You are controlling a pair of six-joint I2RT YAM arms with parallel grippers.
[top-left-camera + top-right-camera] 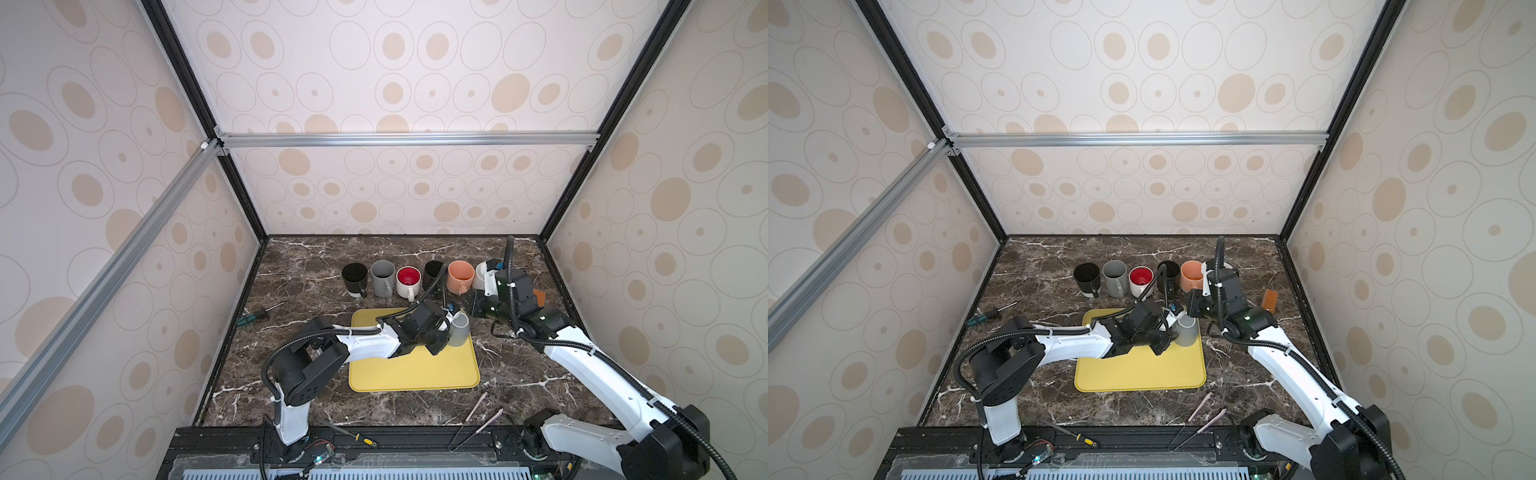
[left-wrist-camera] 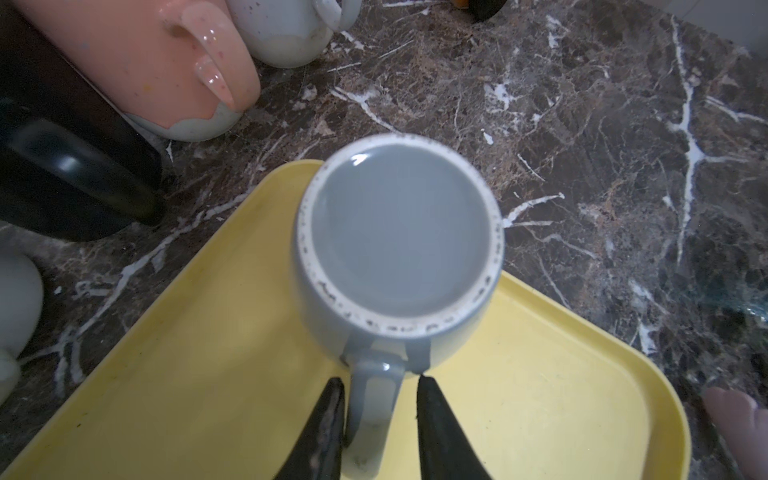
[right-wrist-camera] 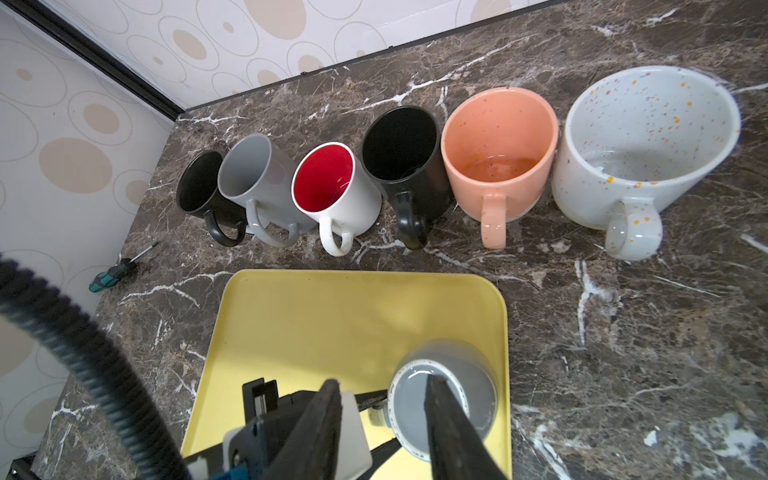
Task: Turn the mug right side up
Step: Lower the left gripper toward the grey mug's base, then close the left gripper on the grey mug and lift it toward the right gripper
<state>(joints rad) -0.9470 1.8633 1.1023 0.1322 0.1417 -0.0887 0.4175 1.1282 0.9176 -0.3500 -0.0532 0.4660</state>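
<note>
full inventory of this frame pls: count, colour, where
table: 1, dark brown marble, cell floor
tray: 1, yellow, table centre
upside-down mug: 1, grey, tray's far right corner, base up
upright mugs: 6, row behind the tray, left to right: black mug, grey mug, red-lined white mug, second black mug, peach mug, speckled white mug
green-handled screwdriver: 1, table, left of tray
yellow-handled screwdriver: 1, front rail
tongs: 1, metal with pinkish tips, front right
block: 1, orange-brown, right side behind the right arm
left gripper: 1, black, fingers straddle the upside-down mug's handle, not clamped
right gripper: 1, black, open, above the upside-down mug
</note>
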